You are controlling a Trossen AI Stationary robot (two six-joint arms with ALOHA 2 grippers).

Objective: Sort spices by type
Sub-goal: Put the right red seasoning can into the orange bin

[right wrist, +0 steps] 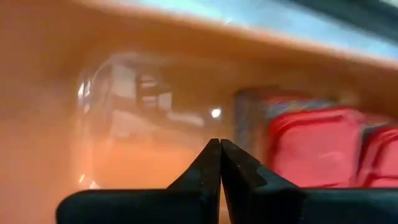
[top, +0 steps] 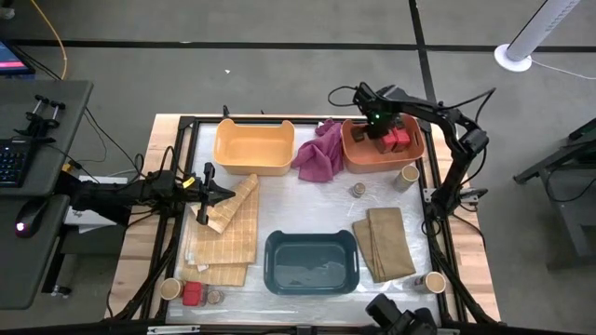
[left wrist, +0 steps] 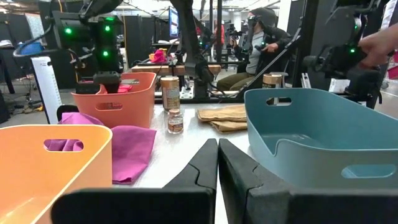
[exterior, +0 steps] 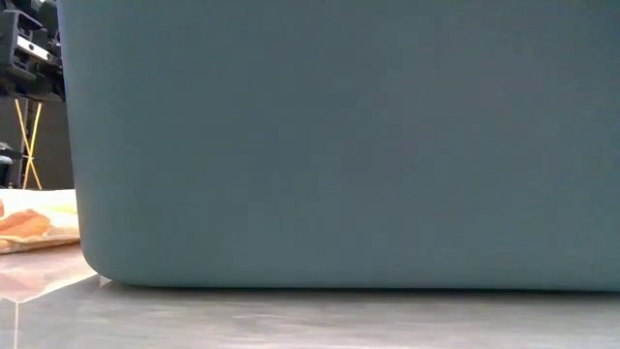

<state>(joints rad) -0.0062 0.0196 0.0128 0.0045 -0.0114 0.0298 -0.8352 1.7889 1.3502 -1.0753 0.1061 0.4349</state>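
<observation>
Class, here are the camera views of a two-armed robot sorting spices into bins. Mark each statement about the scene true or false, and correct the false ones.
1. The right end effector is inside the coral bin. True.
2. Red tins lie in the coral bin. True.
3. The teal bin holds several spices. False: none show inside it.
4. The magenta cloth lies between the yellow bin and the coral bin. True.
5. The left end effector is wide open. False: it is shut, holding nothing.
</observation>
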